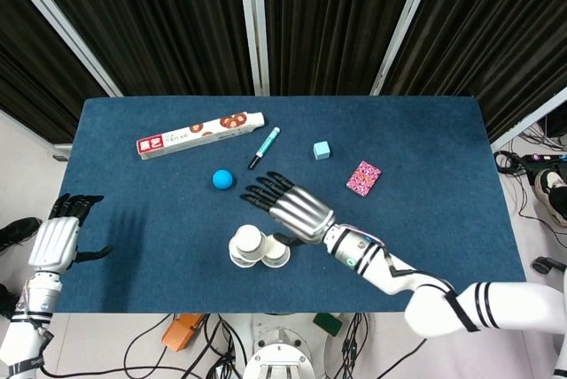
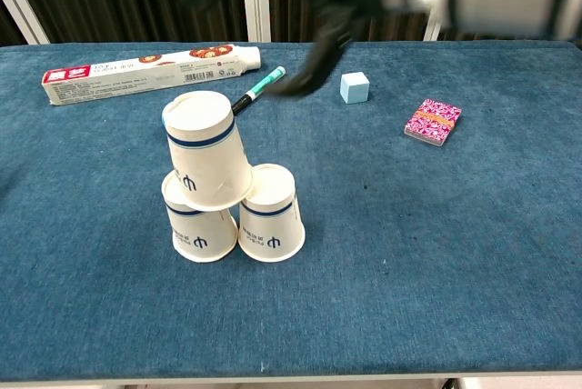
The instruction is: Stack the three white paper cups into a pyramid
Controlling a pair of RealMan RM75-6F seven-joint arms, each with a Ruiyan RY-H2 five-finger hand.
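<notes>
Chest view shows the top cup (image 2: 206, 149) sitting upside down on the two base cups (image 2: 238, 216), tilted and set more over the left one than centred. My right hand (image 1: 292, 206) is off it, fingers spread, holding nothing, above the blue table (image 1: 425, 175) beside the stack. My left hand (image 1: 55, 242) hangs empty at the table's left edge. I judge the pyramid built; only its steadiness remains doubtful.
</notes>
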